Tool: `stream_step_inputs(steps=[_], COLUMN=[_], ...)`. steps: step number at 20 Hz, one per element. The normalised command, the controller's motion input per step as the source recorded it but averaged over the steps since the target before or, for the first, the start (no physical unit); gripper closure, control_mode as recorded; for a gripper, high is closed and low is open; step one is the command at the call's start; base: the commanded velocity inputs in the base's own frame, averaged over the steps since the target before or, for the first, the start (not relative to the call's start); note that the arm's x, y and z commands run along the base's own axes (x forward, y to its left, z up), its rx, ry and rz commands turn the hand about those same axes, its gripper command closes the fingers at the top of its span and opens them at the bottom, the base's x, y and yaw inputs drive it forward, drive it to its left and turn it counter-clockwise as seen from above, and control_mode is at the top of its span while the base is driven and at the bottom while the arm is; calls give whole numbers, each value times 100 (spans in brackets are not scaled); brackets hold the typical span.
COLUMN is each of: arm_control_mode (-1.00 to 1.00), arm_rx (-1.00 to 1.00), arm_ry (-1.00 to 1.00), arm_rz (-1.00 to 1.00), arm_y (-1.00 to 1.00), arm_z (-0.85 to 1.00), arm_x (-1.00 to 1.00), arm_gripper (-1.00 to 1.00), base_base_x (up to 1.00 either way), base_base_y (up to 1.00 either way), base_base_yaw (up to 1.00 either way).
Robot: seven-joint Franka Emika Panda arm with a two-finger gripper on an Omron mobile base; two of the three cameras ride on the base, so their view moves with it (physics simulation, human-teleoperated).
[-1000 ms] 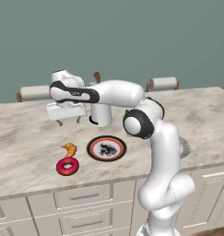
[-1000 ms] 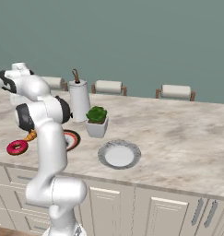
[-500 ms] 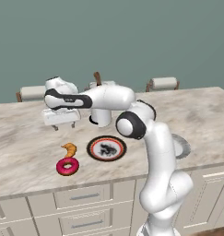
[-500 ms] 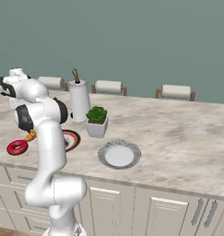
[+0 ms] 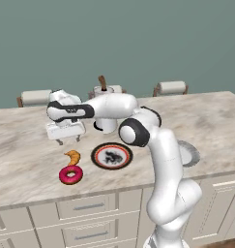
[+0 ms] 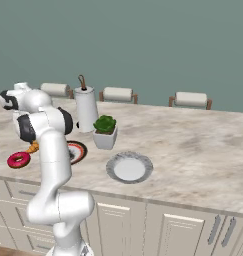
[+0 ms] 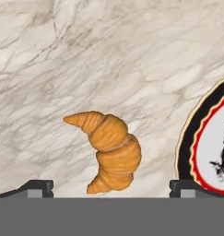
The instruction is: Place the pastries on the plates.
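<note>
The pincer (image 5: 67,141) hangs wide open over the curved golden-orange croissant (image 7: 108,150), lying on the marble table (image 5: 22,145) beside the dark-rimmed patterned plate (image 5: 111,156); likely light and flaky, best pinched gently across its thick middle

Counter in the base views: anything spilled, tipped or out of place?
Nothing stands out. The croissant and pink donut lie intact on the marble counter, beside the dark-rimmed plate, not yet plated. The white-grey plate, potted plant and paper towel roll sit upright. The open gripper hovers above the croissant.
</note>
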Motion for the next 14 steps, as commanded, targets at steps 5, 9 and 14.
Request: stream_step_inputs(steps=[5,9,14], arm_control_mode=[-100,-100,-100], arm_rx=[0,0,0], arm_ry=[3,5,3], arm_rz=[0,0,0], arm_y=[-4,-8,-6], arm_z=[-40,-34,-21], arm_x=[-23,-13,0], arm_gripper=[-100,-100,-100], base_base_x=[0,0,0], base_base_y=[0,0,0], base_base_yaw=[0,0,0])
